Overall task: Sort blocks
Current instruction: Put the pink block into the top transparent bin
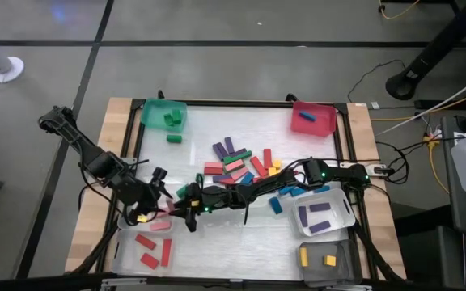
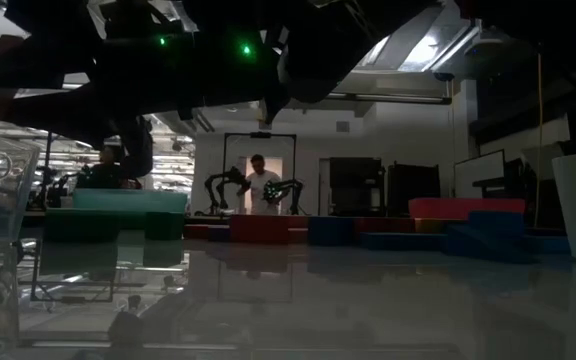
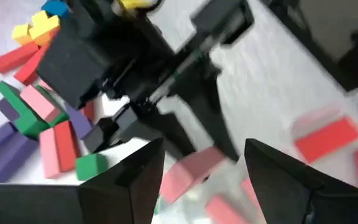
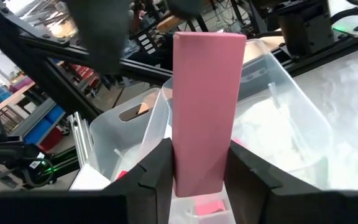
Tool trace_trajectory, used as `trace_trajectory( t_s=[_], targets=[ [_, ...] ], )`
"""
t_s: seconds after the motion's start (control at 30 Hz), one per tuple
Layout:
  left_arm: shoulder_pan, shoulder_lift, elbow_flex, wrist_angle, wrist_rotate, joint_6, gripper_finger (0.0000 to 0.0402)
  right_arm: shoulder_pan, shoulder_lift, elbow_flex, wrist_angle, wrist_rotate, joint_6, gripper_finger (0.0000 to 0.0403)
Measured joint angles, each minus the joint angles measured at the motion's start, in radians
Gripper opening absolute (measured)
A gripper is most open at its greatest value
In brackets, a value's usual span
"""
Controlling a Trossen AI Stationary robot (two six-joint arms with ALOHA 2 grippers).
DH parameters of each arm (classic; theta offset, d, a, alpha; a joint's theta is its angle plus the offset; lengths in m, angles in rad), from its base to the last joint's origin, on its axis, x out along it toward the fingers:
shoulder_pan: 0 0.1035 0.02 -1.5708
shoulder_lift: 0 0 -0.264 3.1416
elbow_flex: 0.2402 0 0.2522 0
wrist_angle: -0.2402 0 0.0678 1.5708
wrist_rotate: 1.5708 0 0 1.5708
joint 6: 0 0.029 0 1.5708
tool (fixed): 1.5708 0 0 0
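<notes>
Pink block (image 4: 205,106), smooth rectangular bar, clamped in right end effector (image 4: 194,163); left end effector (image 3: 204,163) wide, empty.

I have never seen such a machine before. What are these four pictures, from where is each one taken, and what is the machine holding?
This is a robot with two dark arms at a table. Each arm ends in a gripper with two fingers.

The high view looks straight down on the table. The low view looks level across the table top into the room. The other two come from cameras on the wrists.

In the middle of the table lies a pile of coloured blocks. Around it stand bins: a green bin, a red bin, a clear bin with red blocks, another clear one with purple blocks, and a grey one with yellow blocks.

The right gripper holds a pink block upright above the clear bin. The left gripper is open above that same bin and holds nothing.
</notes>
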Motion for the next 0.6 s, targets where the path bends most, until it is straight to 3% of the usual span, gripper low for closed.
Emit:
trace_trajectory(
  t_s=[0.6],
  targets=[
    [0.021, 0.159, 0.0, -0.055, 0.001, 0.119, 0.0209, 0.0, 0.0, 0.0, 0.004, -0.024, 0.0, 0.012]
  ],
)
